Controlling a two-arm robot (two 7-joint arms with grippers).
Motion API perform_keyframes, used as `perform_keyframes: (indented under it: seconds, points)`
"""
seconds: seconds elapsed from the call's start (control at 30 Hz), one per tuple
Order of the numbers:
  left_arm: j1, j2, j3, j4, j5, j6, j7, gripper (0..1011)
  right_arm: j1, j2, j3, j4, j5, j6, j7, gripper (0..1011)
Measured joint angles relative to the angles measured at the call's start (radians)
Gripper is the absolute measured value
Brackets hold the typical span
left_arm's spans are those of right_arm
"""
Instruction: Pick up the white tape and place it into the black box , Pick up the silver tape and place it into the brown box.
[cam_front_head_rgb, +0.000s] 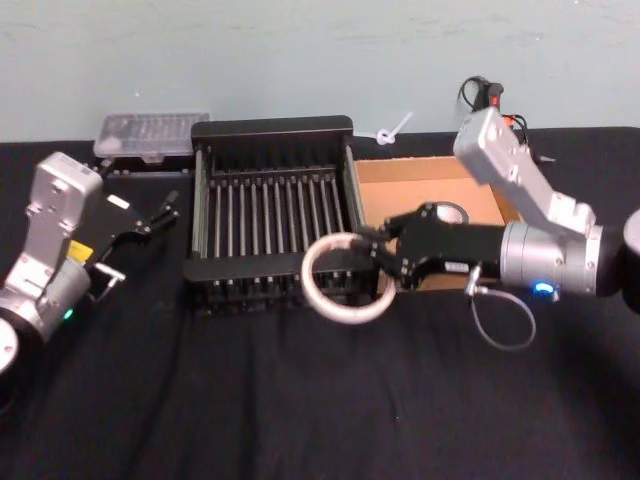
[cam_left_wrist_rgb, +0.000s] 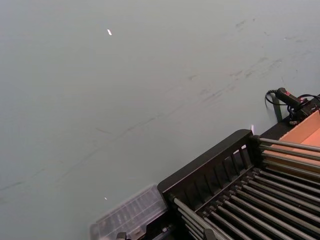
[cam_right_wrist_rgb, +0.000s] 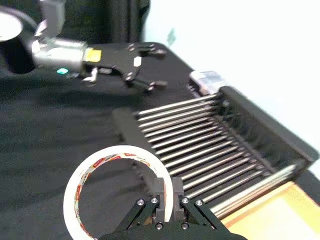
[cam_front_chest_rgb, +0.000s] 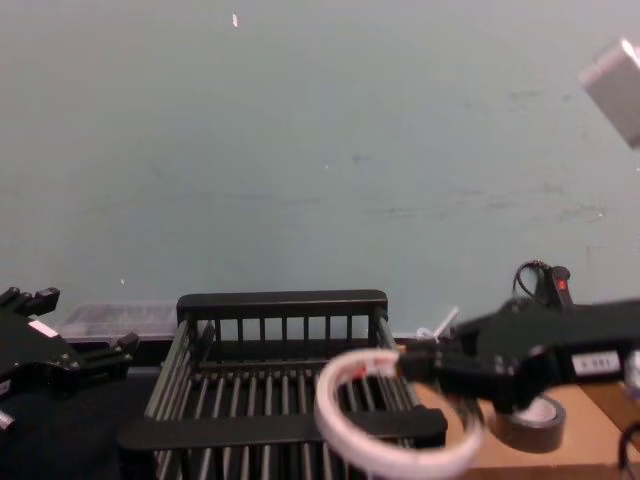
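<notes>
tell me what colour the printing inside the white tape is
Red, on the white tape's inner core, clearest in the right wrist view.

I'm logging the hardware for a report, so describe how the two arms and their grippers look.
Both arms have silver-grey metal links with boxy wrist housings. The left gripper is black with a yellow label behind it and a green light. The right gripper is black, with a blue light and a looped grey cable on its cylindrical forearm.

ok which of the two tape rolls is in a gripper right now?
The white tape, the larger thin ring: the right gripper is shut on its rim over the black box's near corner. The smaller silver tape lies in the brown box.
</notes>
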Motion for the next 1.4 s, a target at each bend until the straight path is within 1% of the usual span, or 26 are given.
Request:
perform_keyframes:
  seconds: [0.03,0.07,0.1,0.2,0.23,0.37,0.4,0.47,0.53,0.6,0.63,0.67,0.7,0.77,0.87,1.0,1.03,1.2,1.3,1.4]
  points:
    - [0.0,0.0,0.0,0.0,0.0,0.0,0.0,1001,0.011,-0.009,0.004,0.012,0.003,0.006,-0.01,100]
    - [0.0,0.0,0.0,0.0,0.0,0.0,0.0,1001,0.011,-0.009,0.004,0.012,0.003,0.006,-0.01,99]
    - [0.0,0.0,0.0,0.0,0.0,0.0,0.0,1001,0.031,-0.028,0.01,0.032,0.007,0.021,-0.031,100]
    - [0.0,0.0,0.0,0.0,0.0,0.0,0.0,1001,0.051,-0.046,0.015,0.055,0.01,0.039,-0.049,100]
    - [0.0,0.0,0.0,0.0,0.0,0.0,0.0,1001,0.069,-0.062,0.018,0.075,0.014,0.054,-0.061,99]
    - [0.0,0.0,0.0,0.0,0.0,0.0,0.0,1001,0.101,-0.09,0.018,0.116,0.016,0.08,-0.077,99]
    - [0.0,0.0,0.0,0.0,0.0,0.0,0.0,1001,0.119,-0.105,0.017,0.14,0.016,0.089,-0.082,100]
    - [0.0,0.0,0.0,0.0,0.0,0.0,0.0,1002,0.135,-0.12,0.013,0.165,0.015,0.097,-0.085,99]
    - [0.0,0.0,0.0,0.0,0.0,0.0,0.0,1001,0.17,-0.15,0.004,0.22,0.012,0.107,-0.088,100]
    - [0.0,0.0,0.0,0.0,0.0,0.0,0.0,1001,0.188,-0.166,-0.001,0.25,0.008,0.11,-0.089,100]
    - [0.0,0.0,0.0,0.0,0.0,0.0,0.0,1001,0.204,-0.181,-0.005,0.277,0.005,0.112,-0.09,100]
    - [0.0,0.0,0.0,0.0,0.0,0.0,0.0,1001,0.204,-0.181,-0.005,0.277,0.005,0.112,-0.09,100]
    - [0.0,0.0,0.0,0.0,0.0,0.0,0.0,1001,0.222,-0.199,-0.012,0.31,0.0,0.112,-0.09,100]
    - [0.0,0.0,0.0,0.0,0.0,0.0,0.0,1001,0.24,-0.216,-0.018,0.343,-0.006,0.111,-0.089,99]
    - [0.0,0.0,0.0,0.0,0.0,0.0,0.0,1001,0.285,-0.262,-0.032,0.428,-0.024,0.103,-0.089,100]
    - [0.0,0.0,0.0,0.0,0.0,0.0,0.0,1001,0.313,-0.296,-0.039,0.49,-0.04,0.094,-0.089,100]
    - [0.0,0.0,0.0,0.0,0.0,0.0,0.0,1001,0.326,-0.311,-0.042,0.519,-0.047,0.089,-0.089,99]
    - [0.0,0.0,0.0,0.0,0.0,0.0,0.0,1001,0.352,-0.352,-0.049,0.588,-0.072,0.076,-0.093,99]
    - [0.0,0.0,0.0,0.0,0.0,0.0,0.0,1001,0.359,-0.368,-0.05,0.614,-0.085,0.07,-0.097,100]
    - [0.0,0.0,0.0,0.0,0.0,0.0,0.0,1001,0.361,-0.375,-0.049,0.625,-0.094,0.068,-0.101,99]
